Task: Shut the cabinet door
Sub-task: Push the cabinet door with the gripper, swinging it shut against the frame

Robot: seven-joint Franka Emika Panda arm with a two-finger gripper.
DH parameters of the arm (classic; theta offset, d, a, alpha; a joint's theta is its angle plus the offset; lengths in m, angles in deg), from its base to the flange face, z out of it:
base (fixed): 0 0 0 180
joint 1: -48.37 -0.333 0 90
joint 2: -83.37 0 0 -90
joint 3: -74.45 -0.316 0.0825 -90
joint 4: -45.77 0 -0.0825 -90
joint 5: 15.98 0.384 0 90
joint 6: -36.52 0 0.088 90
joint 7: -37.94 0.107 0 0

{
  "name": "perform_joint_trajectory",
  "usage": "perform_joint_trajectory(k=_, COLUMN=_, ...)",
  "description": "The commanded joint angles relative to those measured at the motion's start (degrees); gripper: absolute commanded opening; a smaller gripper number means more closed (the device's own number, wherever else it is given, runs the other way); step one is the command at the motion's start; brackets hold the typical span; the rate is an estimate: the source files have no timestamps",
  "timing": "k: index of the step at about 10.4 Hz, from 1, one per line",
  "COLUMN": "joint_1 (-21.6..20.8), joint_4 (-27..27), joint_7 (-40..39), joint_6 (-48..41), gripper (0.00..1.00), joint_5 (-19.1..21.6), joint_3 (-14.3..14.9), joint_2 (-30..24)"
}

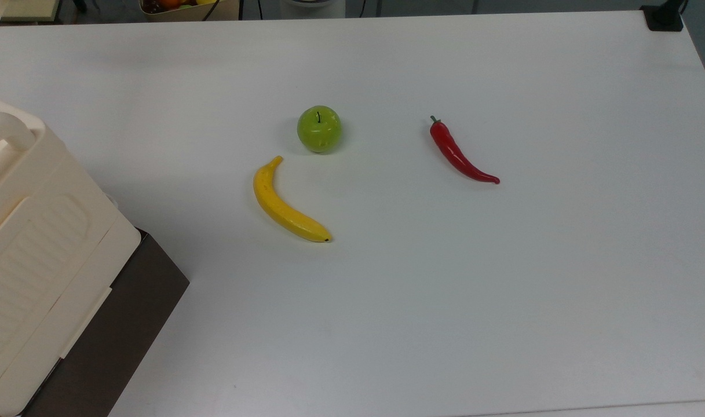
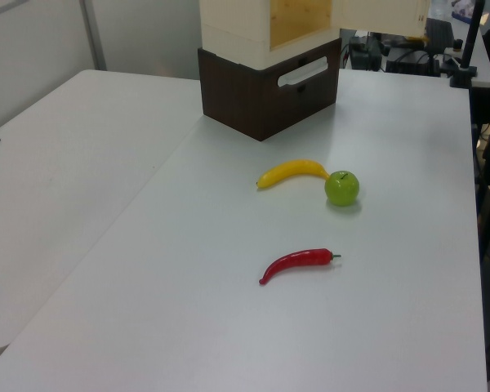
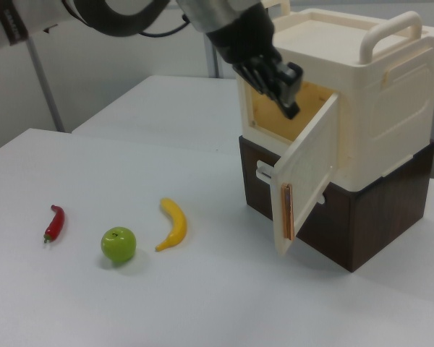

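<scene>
- Our gripper (image 3: 288,92) hangs in front of the cabinet's (image 3: 376,108) open mouth; we can't tell how it is set.
- Cabinet door (image 3: 304,181) is swung wide open, just below and slightly to the right view's right of the gripper, hinged on the right view's right side. Its free edge points toward the camera.
- No contact with the door yet, as we judge it.
- To do it well, we'd get round to the door's outer face near the free edge and push it in an arc toward the opening, low force and no snagging on the inner strip.
- Dark brown drawer base (image 3: 362,217) sits under the cabinet, below the gripper; avoid it.
- Banana (image 3: 172,224), green apple (image 3: 118,244) and red chili pepper (image 3: 53,223) lie well away from the gripper and are irrelevant.
- Door latch is hard to make out, and the arm is cut off at the frame top.
</scene>
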Motion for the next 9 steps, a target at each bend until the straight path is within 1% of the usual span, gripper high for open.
perform_joint_trajectory(k=1, joint_1=4.05, joint_4=-0.44, joint_7=-6.75, joint_6=2.08, gripper=0.0, joint_5=3.77, joint_3=1.4, joint_2=0.68)
perform_joint_trajectory(k=2, joint_1=4.42, joint_4=-0.62, joint_7=-9.74, joint_6=2.17, gripper=0.0, joint_5=4.66, joint_3=2.36, joint_2=0.86)
perform_joint_trajectory(k=3, joint_1=4.42, joint_4=-1.14, joint_7=-11.42, joint_6=2.09, gripper=0.0, joint_5=4.67, joint_3=3.15, joint_2=1.38)
perform_joint_trajectory(k=4, joint_1=4.42, joint_4=-1.41, joint_7=-11.87, joint_6=2.08, gripper=0.0, joint_5=4.67, joint_3=3.34, joint_2=1.47)
perform_joint_trajectory(k=7, joint_1=3.54, joint_4=-2.55, joint_7=-11.44, joint_6=1.29, gripper=0.0, joint_5=4.76, joint_3=2.81, joint_2=1.74)
perform_joint_trajectory(k=8, joint_1=3.19, joint_4=-2.73, joint_7=-11.09, joint_6=1.12, gripper=0.0, joint_5=5.37, joint_3=2.29, joint_2=1.83)
perform_joint_trajectory(k=9, joint_1=3.1, joint_4=-3.08, joint_7=-11.08, joint_6=0.77, gripper=0.0, joint_5=7.38, joint_3=1.76, joint_2=1.83)
